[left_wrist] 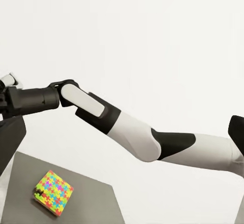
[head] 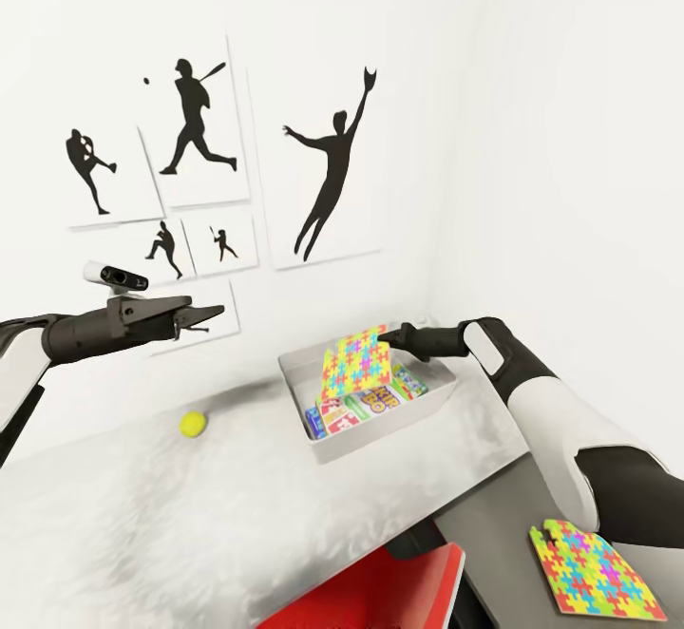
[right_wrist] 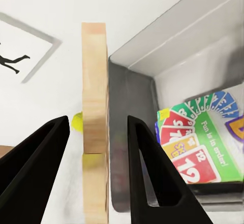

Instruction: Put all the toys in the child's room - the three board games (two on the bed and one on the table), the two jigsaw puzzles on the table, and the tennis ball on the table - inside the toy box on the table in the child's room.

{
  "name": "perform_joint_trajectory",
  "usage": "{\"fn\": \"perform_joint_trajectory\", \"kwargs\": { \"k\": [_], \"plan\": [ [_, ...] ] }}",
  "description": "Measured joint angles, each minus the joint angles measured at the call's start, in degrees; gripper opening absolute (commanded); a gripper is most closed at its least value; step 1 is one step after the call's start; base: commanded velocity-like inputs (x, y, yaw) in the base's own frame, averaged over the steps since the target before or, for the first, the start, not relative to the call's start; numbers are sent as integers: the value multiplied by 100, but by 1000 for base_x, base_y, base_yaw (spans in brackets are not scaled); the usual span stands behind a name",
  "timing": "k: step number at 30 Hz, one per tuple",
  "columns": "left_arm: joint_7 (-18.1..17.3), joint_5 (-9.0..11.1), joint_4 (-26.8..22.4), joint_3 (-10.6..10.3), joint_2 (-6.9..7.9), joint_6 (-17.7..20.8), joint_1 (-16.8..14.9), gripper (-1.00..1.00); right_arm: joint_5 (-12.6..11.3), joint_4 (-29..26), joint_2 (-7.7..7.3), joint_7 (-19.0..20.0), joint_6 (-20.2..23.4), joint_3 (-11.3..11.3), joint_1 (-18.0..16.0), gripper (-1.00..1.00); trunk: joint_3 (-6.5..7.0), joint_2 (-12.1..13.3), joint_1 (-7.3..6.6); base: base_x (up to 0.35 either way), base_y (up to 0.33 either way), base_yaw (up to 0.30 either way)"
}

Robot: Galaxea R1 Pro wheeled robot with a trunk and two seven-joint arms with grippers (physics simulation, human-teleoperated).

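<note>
1. Right gripper (right_wrist: 96, 148) has its fingers spread either side of the jigsaw puzzle (head: 354, 360), which stands edge-up over the toy box (head: 380, 439), gaps showing on both sides
2. Board game (right_wrist: 201, 145) inside reads "Fun is in order!" and "12"
3. Left gripper (head: 204, 315) hangs apart, jaws parted; tennis ball (head: 194, 424) lies left of the box

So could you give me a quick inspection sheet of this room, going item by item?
Surface: white table against the wall.
Job's things: toy box holds board games; one jigsaw puzzle tilted over the box; second puzzle lies on a grey surface; tennis ball loose on the table.
Clutter: red object below the table edge.
Grippers: right gripper open, fingers either side of the puzzle's edge, not touching; left gripper held up, carrying nothing.
Cables: nothing seen.
Surroundings: baseball silhouette posters on the white wall.
</note>
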Motion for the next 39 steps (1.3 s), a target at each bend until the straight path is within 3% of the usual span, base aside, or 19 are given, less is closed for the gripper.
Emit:
{"fn": "perform_joint_trajectory", "kwargs": {
  "k": [12,26,39],
  "plan": [
    [4,-13,0,1,0,0,0,100,24,8,-1,344,-286,15,5,-100,-113,0,0,0,0,0],
    [-1,4,0,7,2,0,0,100,32,6,-16,373,-309,11,10,-100,-246,0,0,0,0,0],
    [-2,13,0,24,2,0,0,100,30,8,-127,383,-433,16,17,-100,-369,-1,0,0,0,0]
  ]
}}
